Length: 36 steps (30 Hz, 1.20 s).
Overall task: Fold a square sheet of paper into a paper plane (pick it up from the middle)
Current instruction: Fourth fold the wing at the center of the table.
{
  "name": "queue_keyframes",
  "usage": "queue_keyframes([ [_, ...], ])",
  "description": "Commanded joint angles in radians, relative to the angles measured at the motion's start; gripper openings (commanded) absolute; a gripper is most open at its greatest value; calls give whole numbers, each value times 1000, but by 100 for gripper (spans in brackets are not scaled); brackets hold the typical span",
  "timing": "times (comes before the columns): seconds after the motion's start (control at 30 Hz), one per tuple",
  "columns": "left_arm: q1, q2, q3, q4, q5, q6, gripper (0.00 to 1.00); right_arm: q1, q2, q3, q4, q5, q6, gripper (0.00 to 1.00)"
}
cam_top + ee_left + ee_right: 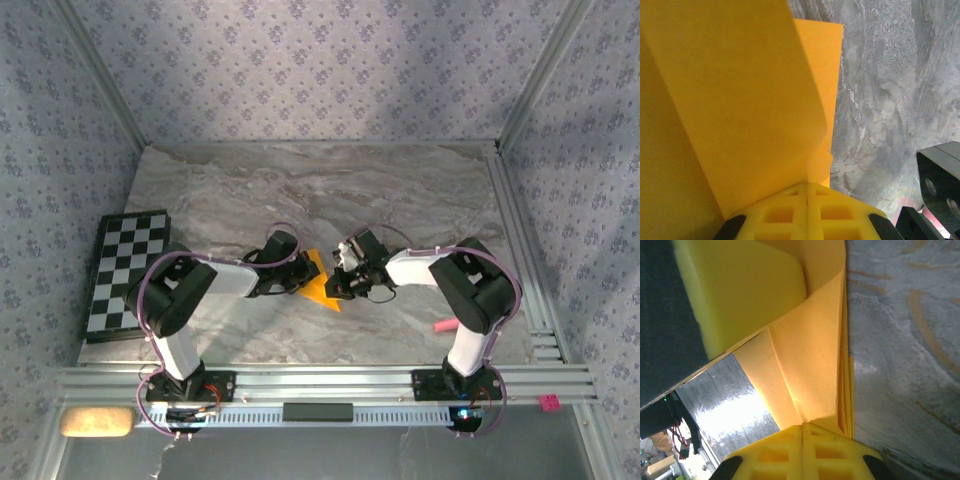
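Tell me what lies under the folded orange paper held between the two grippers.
The grey marbled tabletop shows all around the folded orange-yellow paper, which the left gripper and right gripper pinch. The patch directly beneath it is covered, so anything there is hidden.

Matt, smooth, creased sheet of paper [810, 365]; moulded yellow plastic fingers [780, 217]; grey marbled tabletop [400, 190], faintly glossy.

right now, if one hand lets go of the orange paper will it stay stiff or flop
Probably flops: the paper curls loosely past the left hand. Its creased, stacked layers by the right hand may be somewhat stiffer. Likely tears easily, being so thin.
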Motion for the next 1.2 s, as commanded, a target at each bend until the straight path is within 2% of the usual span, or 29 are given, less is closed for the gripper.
queue_keyframes([
  [0.0,5,3,-26,-97,-52,23,7,6,16,-64,-90,31,17,3],
  [0.2,12,-70,40,-113,-4,104,13,-4,19,-74,-98,54,39,0],
  [0.33,9,-134,127,-264,-5,190,14,-4,26,-77,-86,63,55,0],
  [0.47,7,-162,82,-260,6,142,11,-4,32,-78,-83,63,61,0],
  [0.57,-11,-170,26,-193,26,94,8,-4,31,-79,-81,65,66,0],
  [0.8,-64,-103,32,-163,43,95,6,-4,26,-85,-80,68,71,0],
  [0.97,-66,-36,25,-132,52,117,7,-6,29,-96,-83,74,66,0],
  [1.17,-56,4,0,-138,4,108,6,-4,31,-107,-82,75,67,0],
])
